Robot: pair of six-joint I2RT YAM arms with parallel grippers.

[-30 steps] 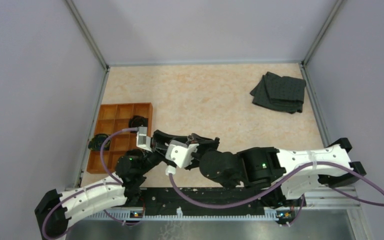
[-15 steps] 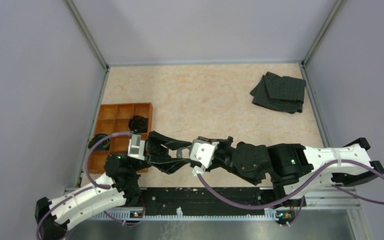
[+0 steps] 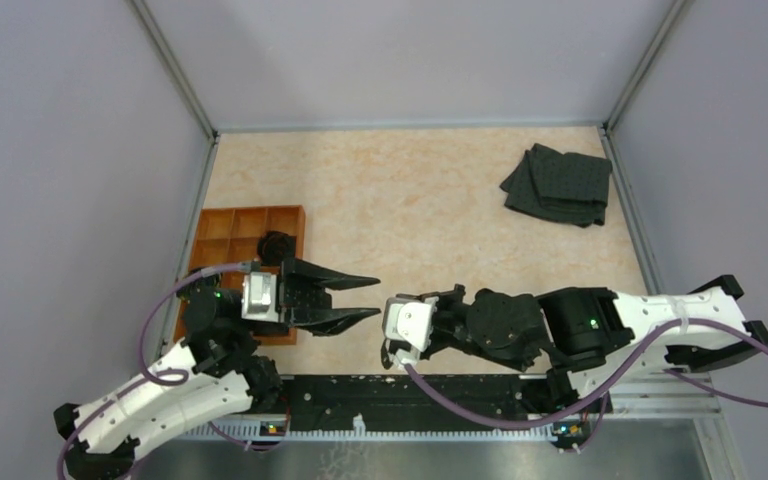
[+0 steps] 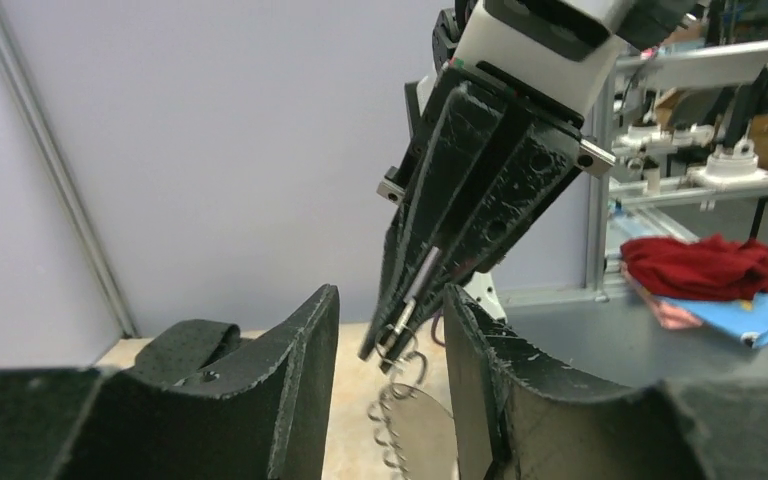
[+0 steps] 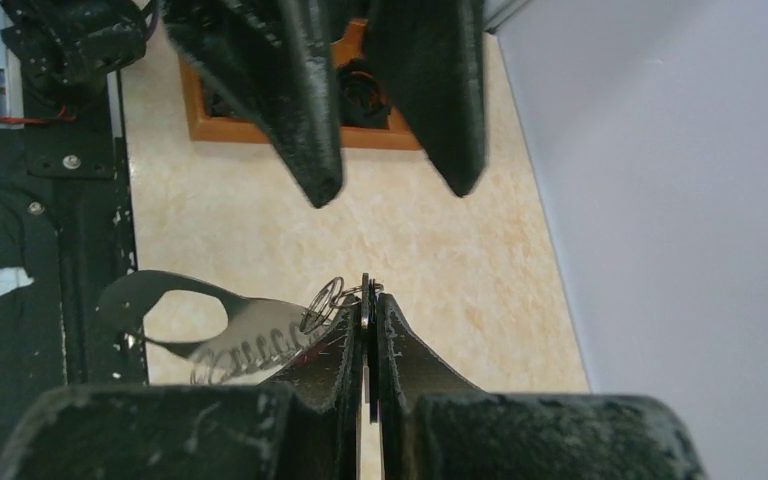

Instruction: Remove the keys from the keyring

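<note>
You have one keyring [image 5: 250, 322], keys [image 5: 245, 352] too blurred to count: right gripper [image 5: 368, 305] pinching its thin metal piece [image 4: 422, 280], left gripper [image 3: 375, 297] part open.

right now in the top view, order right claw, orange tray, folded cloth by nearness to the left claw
from the left claw:
1. right claw, just right
2. orange tray, left
3. folded cloth, far back right

Smooth grey metal keyring [image 5: 260, 325], matt dark cloth [image 3: 560, 185], orange wooden tray [image 3: 250, 210]
</note>
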